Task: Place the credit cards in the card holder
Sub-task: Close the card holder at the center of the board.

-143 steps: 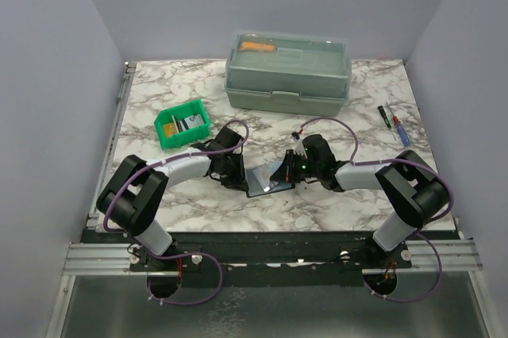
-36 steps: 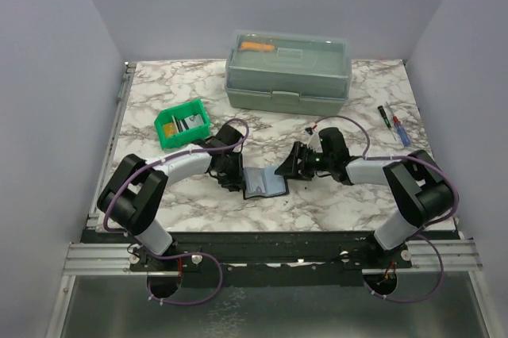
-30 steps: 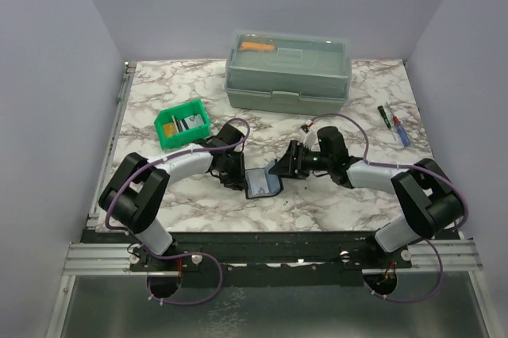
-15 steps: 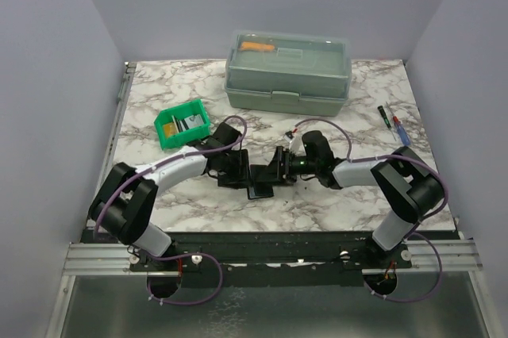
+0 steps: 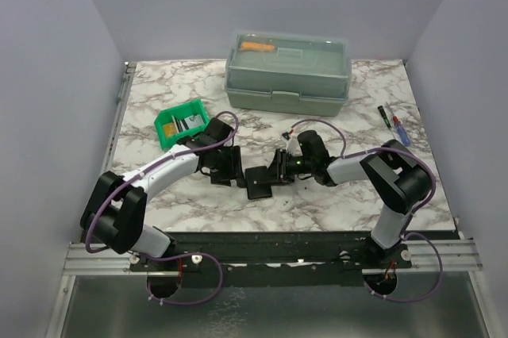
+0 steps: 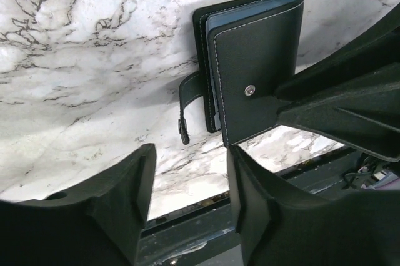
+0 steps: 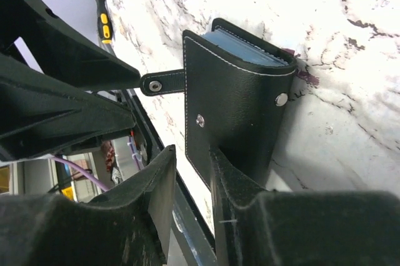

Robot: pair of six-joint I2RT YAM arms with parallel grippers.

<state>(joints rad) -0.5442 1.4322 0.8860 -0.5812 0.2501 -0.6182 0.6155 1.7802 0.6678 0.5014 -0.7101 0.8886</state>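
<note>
The card holder (image 5: pixel 258 182), a black wallet, lies folded over on the marble table between both grippers. Its pale stud (image 6: pixel 250 90) faces up, its strap (image 6: pixel 187 100) hangs loose to one side, and blue-grey pocket edges (image 7: pixel 240 44) show along the fold. My left gripper (image 6: pixel 190 153) stands open just left of the card holder, with nothing between its fingers. My right gripper (image 7: pixel 194 153) is narrowly open, one finger (image 7: pixel 234 185) resting on the cover. Grey-silver and yellowish credit cards (image 5: pixel 182 123) stand in the green bin (image 5: pixel 195 136).
A big grey-green lidded toolbox (image 5: pixel 287 72) sits at the back. Two small screwdrivers (image 5: pixel 394 125) lie at the right. The table's front edge and metal rail (image 5: pixel 262 239) run just below the card holder.
The card holder lay open and flat before; the right gripper swept left over it and it is now folded over. The left gripper has shifted slightly up and left.
</note>
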